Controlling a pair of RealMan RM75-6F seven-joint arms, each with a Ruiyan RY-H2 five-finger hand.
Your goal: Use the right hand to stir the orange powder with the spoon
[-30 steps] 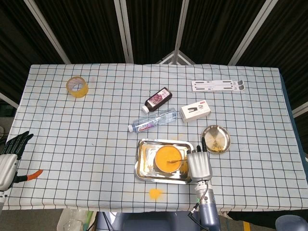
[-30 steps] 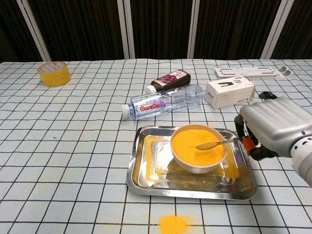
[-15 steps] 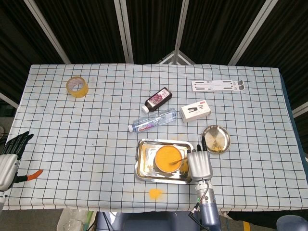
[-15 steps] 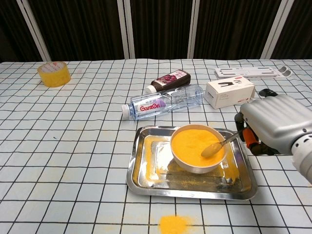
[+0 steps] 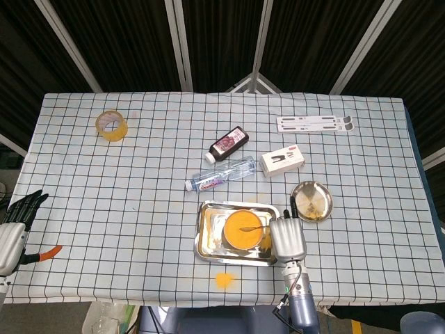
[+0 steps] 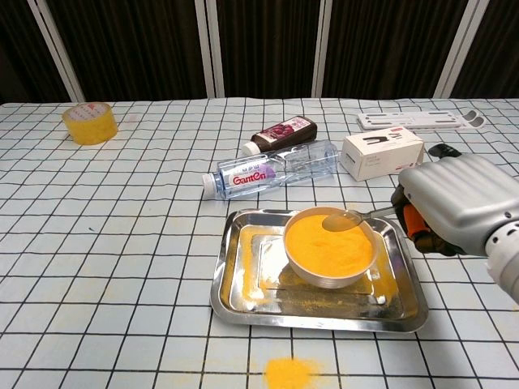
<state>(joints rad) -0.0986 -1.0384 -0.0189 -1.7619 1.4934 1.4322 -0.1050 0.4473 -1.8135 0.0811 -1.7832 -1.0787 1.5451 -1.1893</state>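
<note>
Spoon: my right hand [image 6: 454, 207] grips the handle of the spoon [image 6: 345, 218]; its long axis runs roughly left to right, the scoop pointing left over the far rim of the bowl [image 6: 328, 266].
Orange powder: I see the orange powder [image 6: 324, 241] filling the bowl, which stands right of centre in the steel tray [image 5: 208, 240] at the near middle of the table; a small heap of spilled powder [image 5: 224, 279] lies on the cloth just nearer than the tray.
Left hand: my left hand [image 5: 15, 223] hangs at the near left edge, holding nothing, fingers apart.
Surface: white checked tablecloth [image 5: 139, 202] over the whole table, dark panels behind.
Far of tray: a clear bottle [image 6: 272, 173] and a dark bottle [image 6: 280, 133] lie on their sides, a white box [image 6: 381, 151] to their right.
Right of tray: a round metal dish [image 5: 311, 201] near my right hand.
Edges: tape roll [image 5: 111, 125] far left, a white strip [image 5: 315, 124] far right.
Open room: bare cloth left of the tray.
</note>
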